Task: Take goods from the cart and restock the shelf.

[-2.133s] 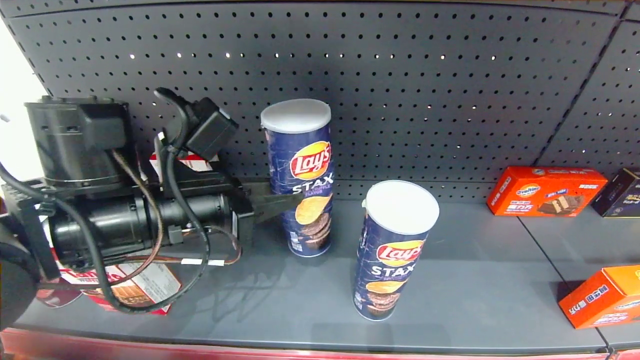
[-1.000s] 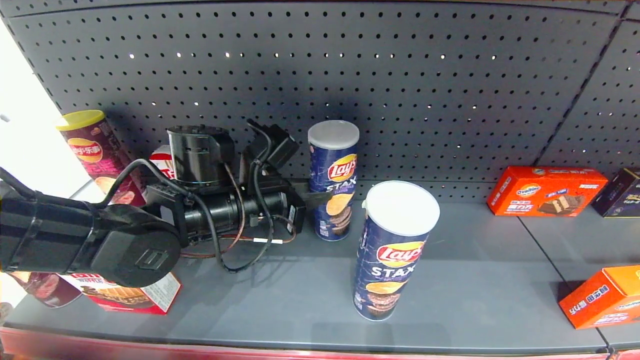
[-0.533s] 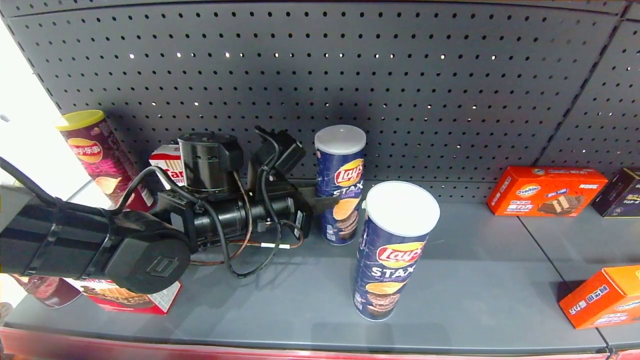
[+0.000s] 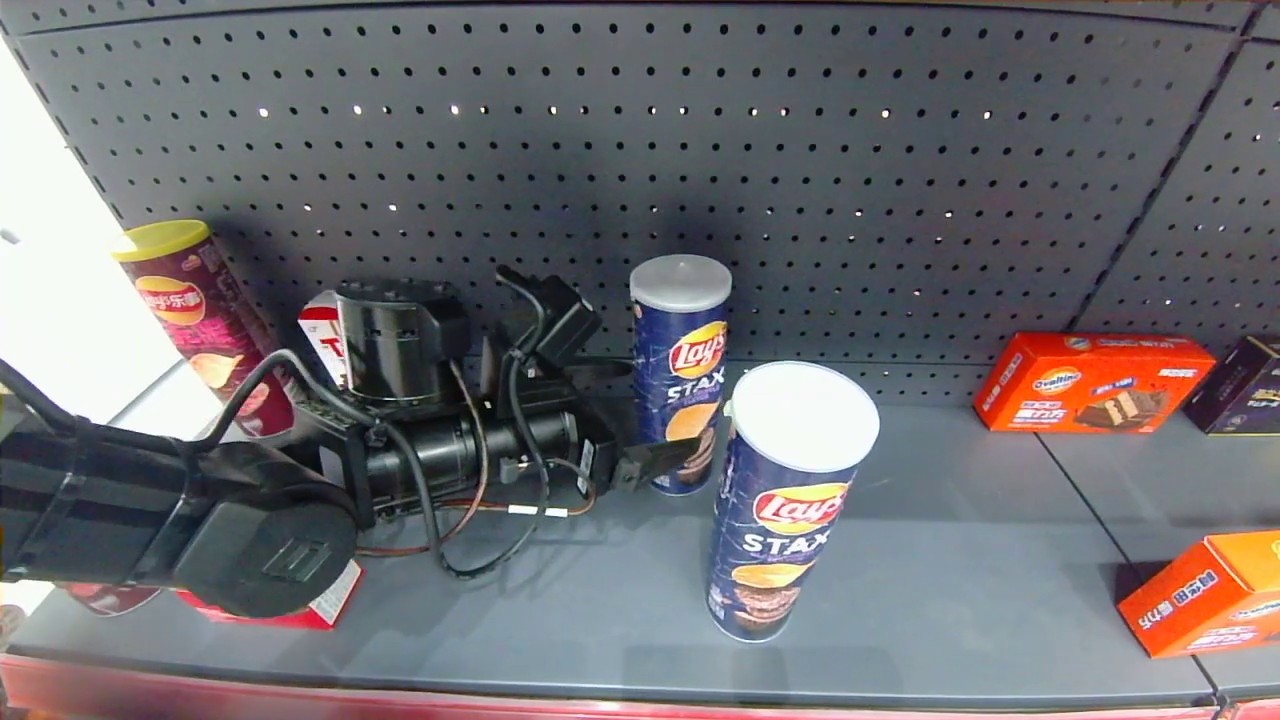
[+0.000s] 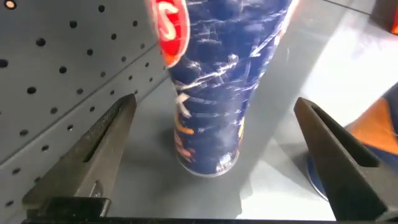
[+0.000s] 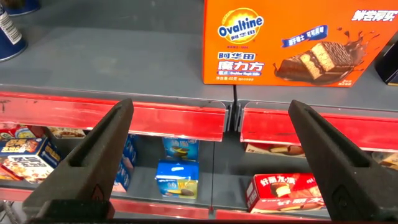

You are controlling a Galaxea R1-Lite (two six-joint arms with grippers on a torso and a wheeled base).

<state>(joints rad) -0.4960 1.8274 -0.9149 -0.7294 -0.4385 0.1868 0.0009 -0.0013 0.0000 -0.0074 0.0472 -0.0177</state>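
Observation:
Two dark blue chips cans stand upright on the grey shelf [image 4: 950, 560]: one at the back [image 4: 680, 370] by the pegboard, one nearer the front [image 4: 790, 500]. My left gripper [image 4: 640, 415] is open just left of the back can, one finger in front of its lower part, not gripping. In the left wrist view the back can [image 5: 217, 93] stands between and slightly beyond the spread fingers of the left gripper [image 5: 216, 106]. My right gripper [image 6: 211, 107] is open and holds nothing, in front of the red shelf edge [image 6: 155, 115] below an orange box [image 6: 292, 43].
A maroon chips can [image 4: 190, 310] and red-white wafer boxes [image 4: 320, 330] sit at the shelf's left. Orange boxes [image 4: 1090, 380] [image 4: 1200, 590] and a dark box [image 4: 1250, 385] lie at the right. Free shelf surface stretches between the front can and the orange boxes.
The left arm carried the back can rightward and toward the pegboard, set it down, and has now opened its fingers off it. The front can has not moved.

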